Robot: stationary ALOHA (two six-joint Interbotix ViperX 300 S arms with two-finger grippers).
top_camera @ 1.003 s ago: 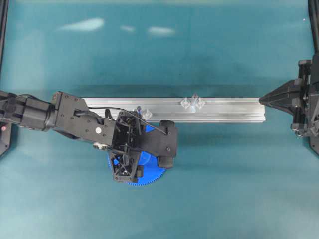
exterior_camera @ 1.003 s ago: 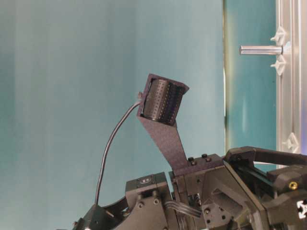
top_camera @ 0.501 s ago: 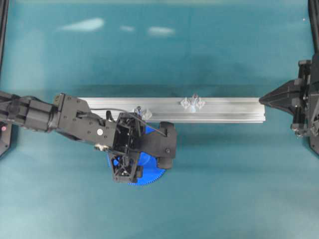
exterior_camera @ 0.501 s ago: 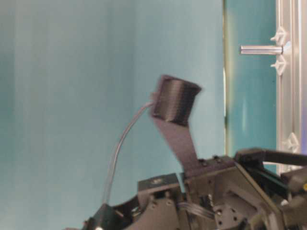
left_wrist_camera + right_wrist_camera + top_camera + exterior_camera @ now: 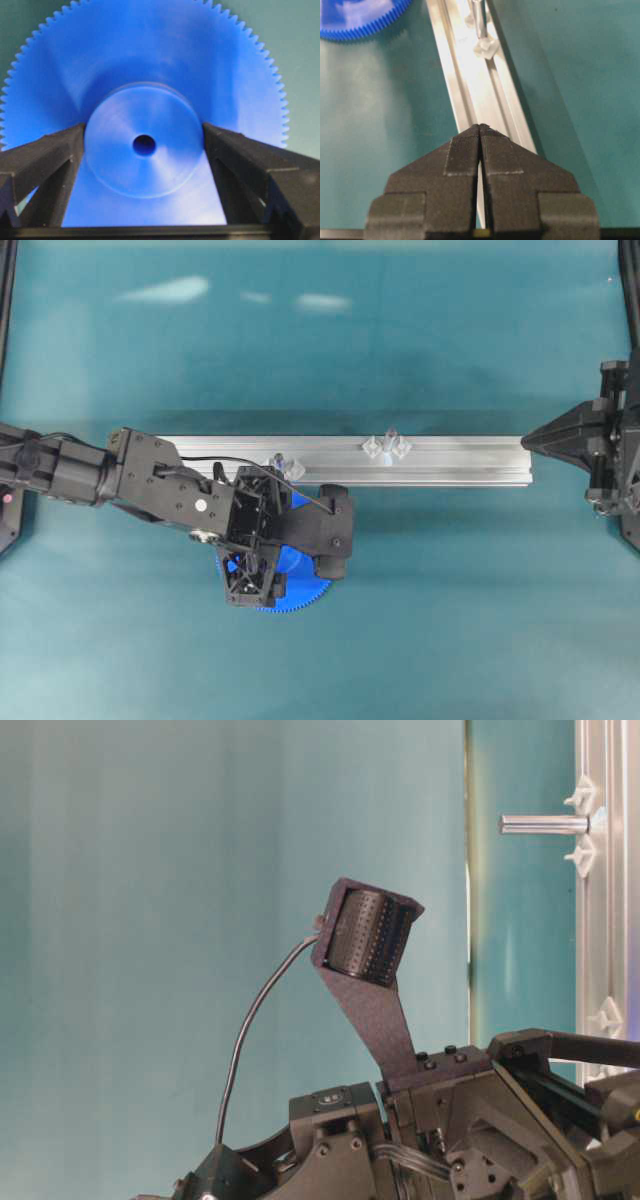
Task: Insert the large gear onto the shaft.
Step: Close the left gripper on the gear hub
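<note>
The large gear is bright blue with fine teeth and lies flat on the teal table; its rim shows under my left arm. My left gripper points straight down at it and is open. Its black fingers stand close on either side of the raised hub. The shaft is a silver metal upright peg between two diamond feet on the aluminium rail. It also shows in the table-level view as the shaft. My right gripper is shut at the rail's right end, empty.
A second clear mount sits on the rail, partly under my left arm. In the right wrist view the rail runs away from the jaws toward the shaft and the gear. Black frame posts border the table.
My left arm shifted slightly over the gear; in the table-level view its camera mount moved a little right and down. The jaws stayed wide. The right arm has not moved.
</note>
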